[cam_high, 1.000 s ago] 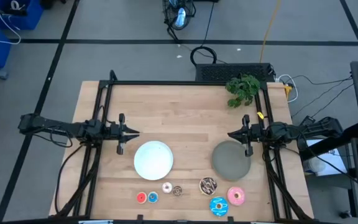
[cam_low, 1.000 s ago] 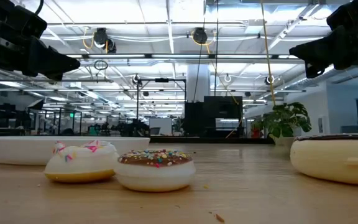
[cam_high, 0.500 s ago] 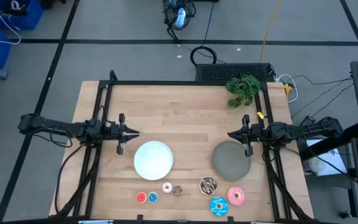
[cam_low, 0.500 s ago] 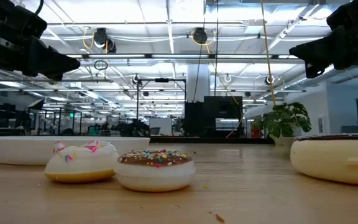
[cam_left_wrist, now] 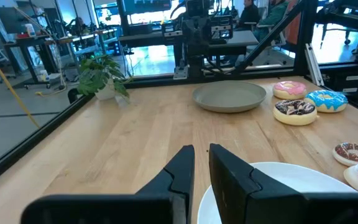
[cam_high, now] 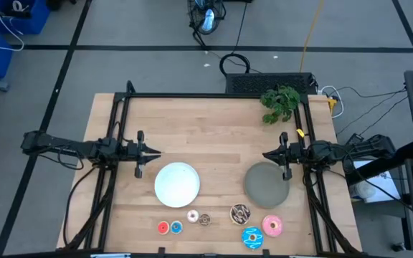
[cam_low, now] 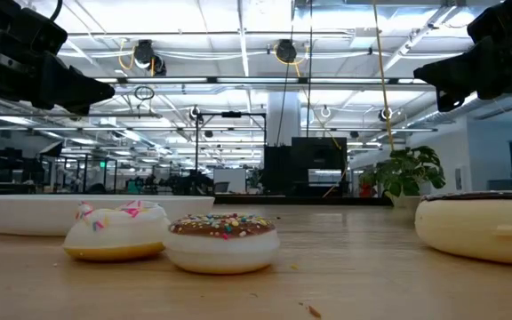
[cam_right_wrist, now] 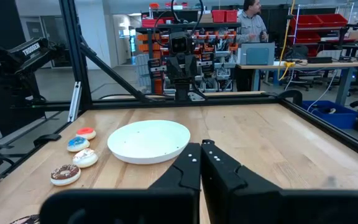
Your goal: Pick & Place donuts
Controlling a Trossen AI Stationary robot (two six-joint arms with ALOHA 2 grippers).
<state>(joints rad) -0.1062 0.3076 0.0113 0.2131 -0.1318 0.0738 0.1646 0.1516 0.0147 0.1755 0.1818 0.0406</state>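
Note:
Seven toy donuts lie in a row near the table's near edge: tiny red [cam_high: 163, 228], blue [cam_high: 176, 228], white [cam_high: 192, 216] and brown [cam_high: 205, 219] ones, then the larger chocolate-sprinkled [cam_high: 240, 213], blue [cam_high: 252, 237] and pink [cam_high: 272, 226] ones. My left gripper [cam_high: 153, 153] hovers left of the white plate [cam_high: 177, 184], its fingers shut apart from a thin slit [cam_left_wrist: 202, 152]. My right gripper [cam_high: 267, 154] hovers at the grey plate's [cam_high: 267, 183] far rim, shut [cam_right_wrist: 201, 147]. Both grippers point level toward the table's middle, holding nothing. In the low view the white [cam_low: 114, 231] and brown [cam_low: 223, 242] donuts rest flat on the wood.
A small potted plant [cam_high: 279, 102] stands at the far right corner. A black frame [cam_high: 214, 95] runs along the far and side edges. Bare wood lies between the two grippers and toward the far edge. A person [cam_right_wrist: 252, 18] shows in the room behind.

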